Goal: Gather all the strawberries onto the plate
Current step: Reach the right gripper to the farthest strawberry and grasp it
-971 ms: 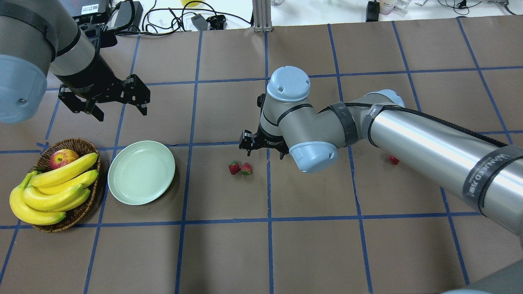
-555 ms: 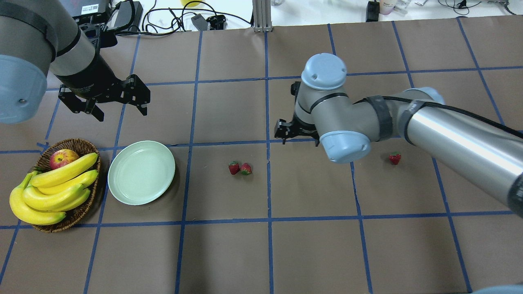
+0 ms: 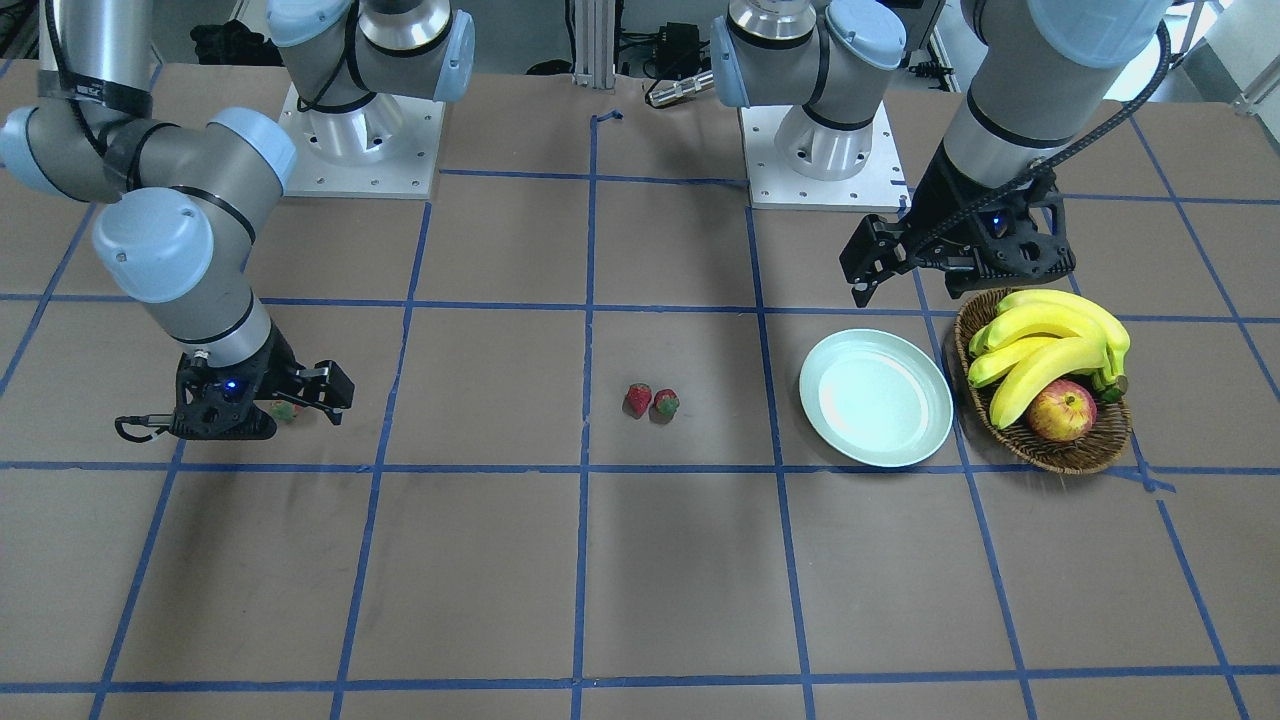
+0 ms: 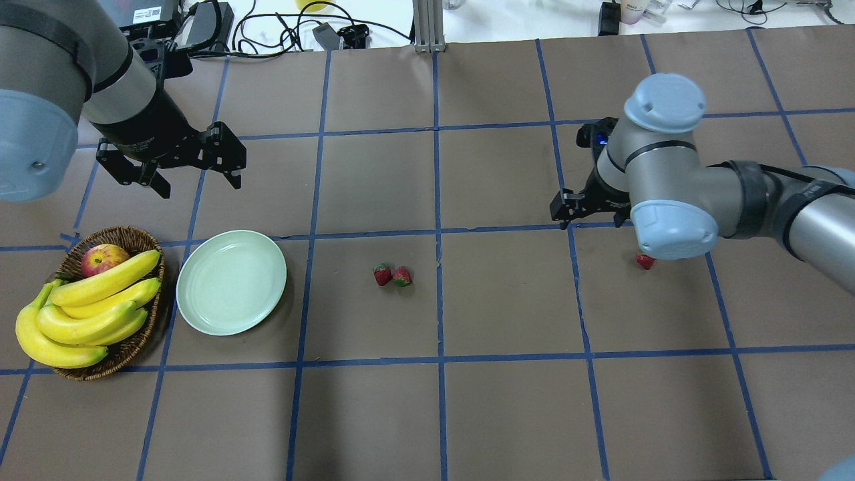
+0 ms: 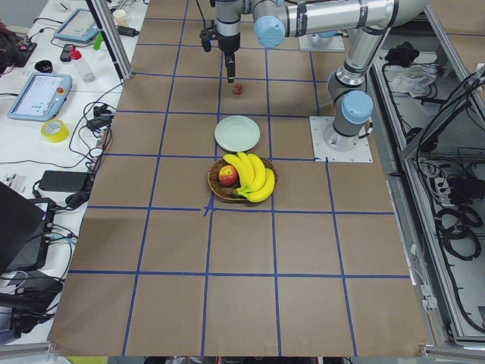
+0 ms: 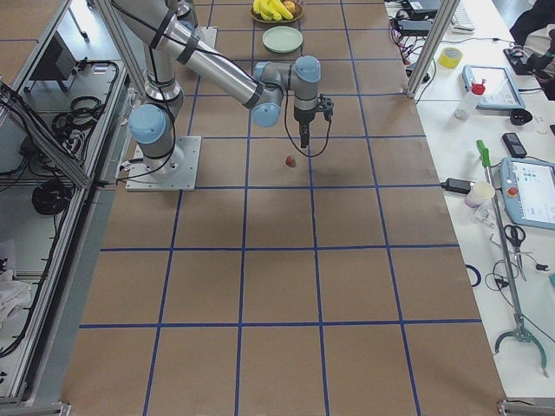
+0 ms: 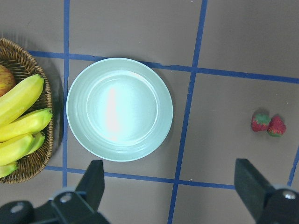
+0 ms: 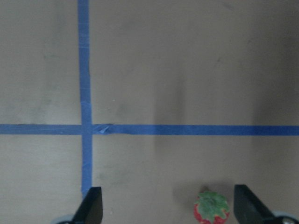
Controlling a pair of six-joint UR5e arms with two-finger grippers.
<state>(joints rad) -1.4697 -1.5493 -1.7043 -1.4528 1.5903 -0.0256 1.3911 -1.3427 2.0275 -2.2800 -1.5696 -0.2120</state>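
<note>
Two strawberries (image 4: 382, 274) (image 4: 402, 276) lie side by side on the table's middle; they also show in the left wrist view (image 7: 260, 122). A third strawberry (image 4: 644, 260) lies to the right, partly hidden under my right wrist. In the right wrist view this strawberry (image 8: 211, 211) sits between the fingers, near the right one. My right gripper (image 4: 593, 220) is open and empty above it. The pale green plate (image 4: 231, 282) is empty. My left gripper (image 4: 199, 187) is open and empty, behind and above the plate.
A wicker basket (image 4: 143, 337) with bananas (image 4: 80, 314) and an apple (image 4: 103, 259) stands directly left of the plate. Cables and devices lie beyond the table's far edge. Blue tape lines cross the brown tabletop.
My right arm has swung to the right, from near the pair of strawberries to over the single strawberry. The left arm has not moved.
</note>
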